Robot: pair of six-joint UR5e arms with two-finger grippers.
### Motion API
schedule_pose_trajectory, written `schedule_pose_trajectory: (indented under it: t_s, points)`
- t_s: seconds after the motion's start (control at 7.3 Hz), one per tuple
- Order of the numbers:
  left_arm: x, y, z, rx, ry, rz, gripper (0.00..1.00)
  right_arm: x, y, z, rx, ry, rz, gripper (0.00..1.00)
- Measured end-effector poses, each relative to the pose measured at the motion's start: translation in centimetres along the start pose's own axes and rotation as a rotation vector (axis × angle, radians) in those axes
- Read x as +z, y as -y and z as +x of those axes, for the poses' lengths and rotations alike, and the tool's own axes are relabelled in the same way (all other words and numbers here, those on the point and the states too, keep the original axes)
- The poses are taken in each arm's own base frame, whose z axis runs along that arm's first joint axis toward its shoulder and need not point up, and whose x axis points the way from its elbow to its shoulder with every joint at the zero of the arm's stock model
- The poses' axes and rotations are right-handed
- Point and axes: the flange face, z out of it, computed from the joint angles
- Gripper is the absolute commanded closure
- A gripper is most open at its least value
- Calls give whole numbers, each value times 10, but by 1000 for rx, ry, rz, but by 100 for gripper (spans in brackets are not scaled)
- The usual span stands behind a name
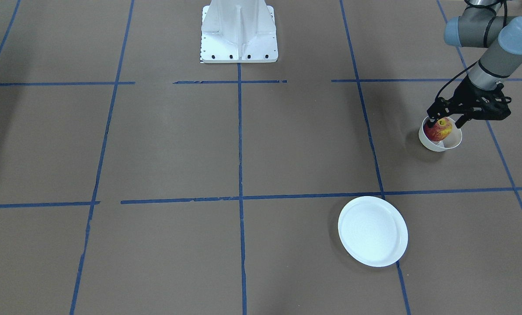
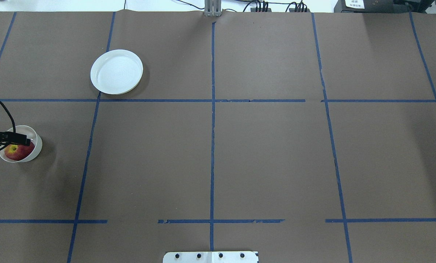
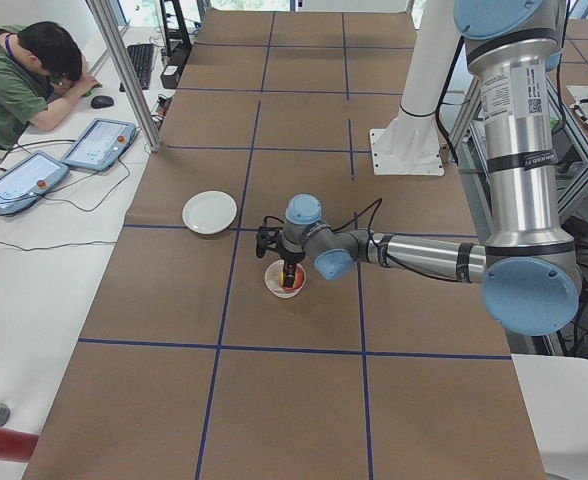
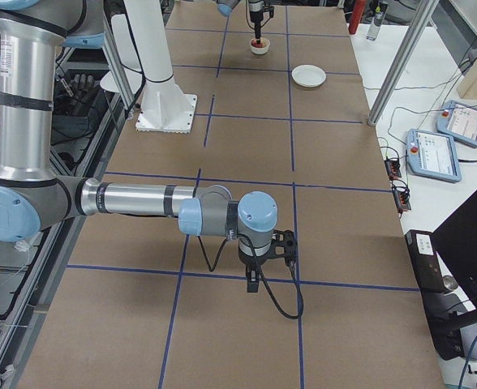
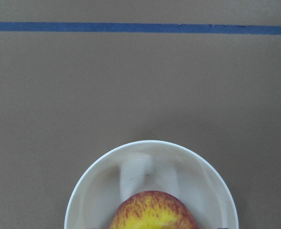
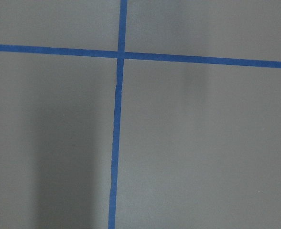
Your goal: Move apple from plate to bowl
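The apple (image 1: 438,128) lies in the bowl (image 1: 454,141) at the left end of the surface, directly below and between the left fingers (image 1: 461,120). These look parted slightly wider than the apple and seem to grip nothing. The plate (image 1: 372,231) sits bare, well apart, so the clean way out is probably straight up. How far the right fingers (image 4: 253,279) are open, far off to the right, I cannot tell.

The apple (image 5: 152,212) and bowl (image 5: 97,181) are being cut off by the left wrist view's bottom edge, the left gripper (image 2: 13,140) by the overhead view's left edge; the right gripper (image 4: 253,285) is being left out of the front and overhead views.
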Motion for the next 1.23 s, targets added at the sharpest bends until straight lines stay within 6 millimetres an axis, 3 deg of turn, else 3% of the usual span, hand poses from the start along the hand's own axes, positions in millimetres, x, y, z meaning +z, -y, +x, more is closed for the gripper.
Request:
schedule_pose_trajectory:
  t_s: [0.14, 0.27, 0.41, 0.82, 0.96, 1.23]
  points:
    - [-12, 1, -6, 14, -4, 11, 0, 0, 0, 0, 0, 0, 0, 0]
    - [-29, 6, -25, 53, -3, 14, 0, 0, 0, 0, 0, 0, 0, 0]
    - [-50, 17, -56, 108, 17, 9, 0, 0, 0, 0, 0, 0, 0, 0]
    - [-134, 47, -183, 235, 169, -74, 0, 0, 0, 0, 0, 0, 0, 0]
    - [-159, 52, -213, 222, 188, -114, 0, 0, 0, 0, 0, 0, 0, 0]
    - [-183, 51, -239, 160, 128, -165, 0, 0, 0, 0, 0, 0, 0, 0]
